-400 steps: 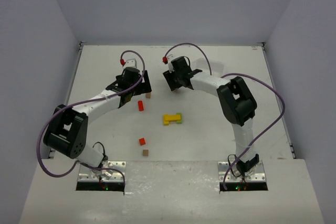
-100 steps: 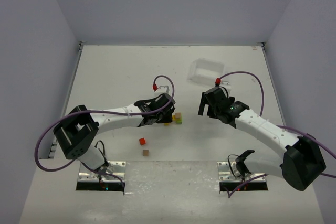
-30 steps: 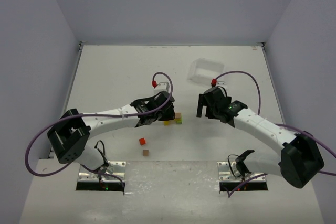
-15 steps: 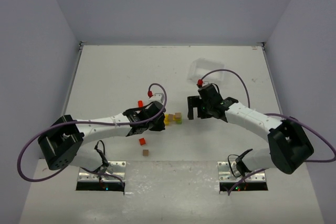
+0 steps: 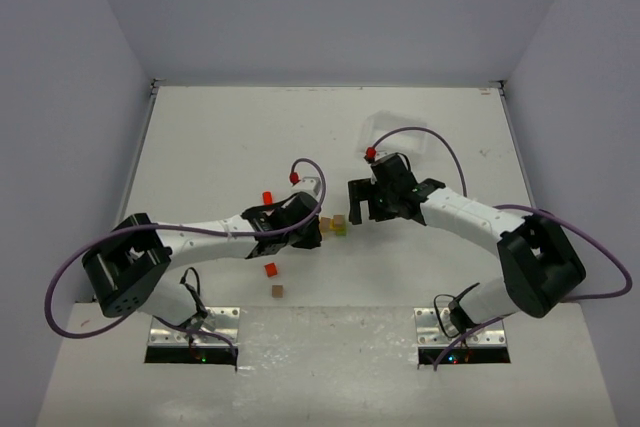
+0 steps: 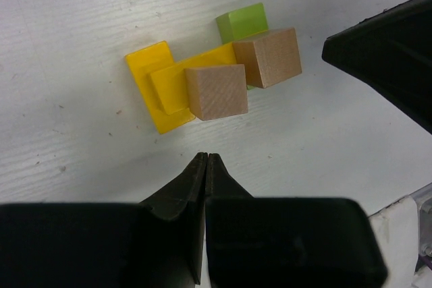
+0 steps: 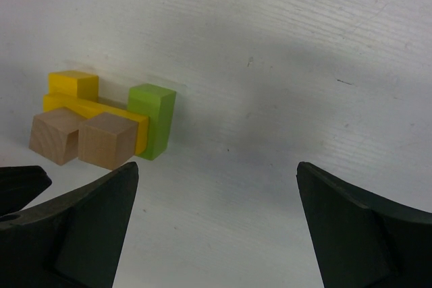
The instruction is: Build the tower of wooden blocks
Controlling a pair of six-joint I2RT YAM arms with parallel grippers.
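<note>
Tower (image 5: 333, 226) stands near the centre of the overhead frame, on the white table (image 5: 200, 147), between the two grippers. In its present state it is low. One yellow piece lies flat on the table, with another lying across on top of it. A green block (image 6: 241, 21) lies flat under one end of the upper yellow piece. Two plain wood cubes (image 6: 216, 91) sit side by side on the yellow. In the right wrist view the green block (image 7: 154, 118) is at the right end of the group and the cubes (image 7: 81, 138) are at the lower left.

Left gripper (image 6: 204, 166): jaws clenched tight, tips pressed together with nothing between them. It is just below the tower in its own view, close to the yellow but apart from it. Overhead, the left gripper (image 5: 312, 232) is just left of the tower.

Right gripper (image 7: 214, 166): jaws released and spread wide, holding nothing. The tower lies up and left of the gap between its fingers (image 7: 81, 234), beside the left-hand one. Overhead, the right gripper (image 5: 388, 202) is just right of the tower.

Loose items, overhead view:
- Red block (image 5: 267, 197) above the left arm.
- Second red block (image 5: 270, 270) below the left arm.
- Brown block (image 5: 277, 291) just under the second red block.
- Clear tray (image 5: 395, 127) in the upper centre-right, well apart from the tower.
</note>
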